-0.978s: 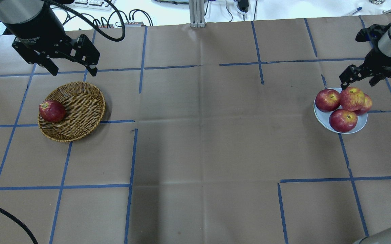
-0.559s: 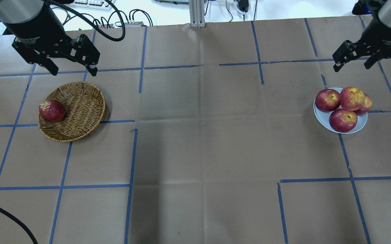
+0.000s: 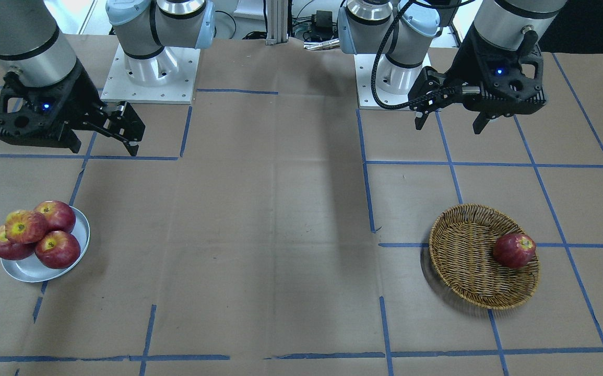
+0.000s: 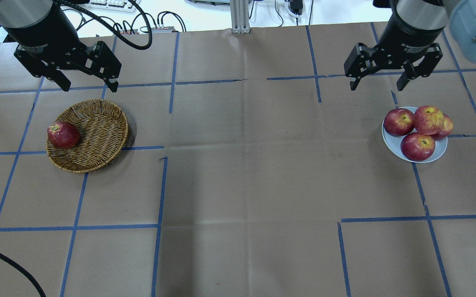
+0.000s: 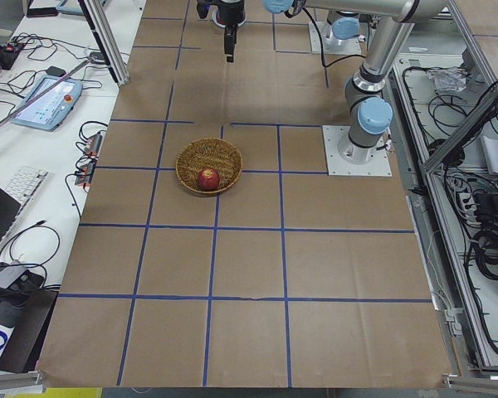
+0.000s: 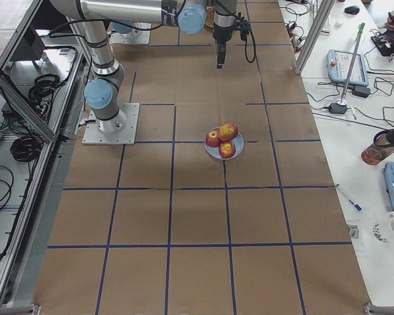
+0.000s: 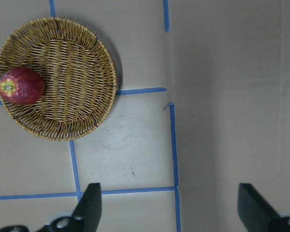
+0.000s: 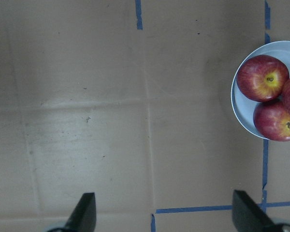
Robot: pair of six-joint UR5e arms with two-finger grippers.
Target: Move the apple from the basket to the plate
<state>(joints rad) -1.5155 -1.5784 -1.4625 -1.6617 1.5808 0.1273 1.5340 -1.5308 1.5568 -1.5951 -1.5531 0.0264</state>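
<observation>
The pinkish-red, yellow-streaked apple (image 4: 428, 119) lies on top of three darker apples on the white plate (image 4: 391, 142) at the right; in the front-facing view the apple (image 3: 24, 226) and the plate (image 3: 30, 272) are at the left. My right gripper (image 4: 376, 87) is open and empty, raised beyond the plate and to its left. The wicker basket (image 4: 97, 132) at the left holds one dark red apple (image 4: 63, 135) against its left wall. My left gripper (image 4: 90, 87) is open and empty, raised beyond the basket. The left wrist view shows the basket (image 7: 67, 72) below open fingers.
Brown paper with a blue tape grid covers the table (image 4: 238, 165). Cables and a keyboard lie beyond the table's far edge. A metal post (image 4: 240, 16) stands at the far middle. The right wrist view shows the plate's rim (image 8: 238, 108) at its right edge.
My right gripper has moved away from the apples on the plate, up and to the left, still open. The apples, the basket and my left gripper have not moved.
</observation>
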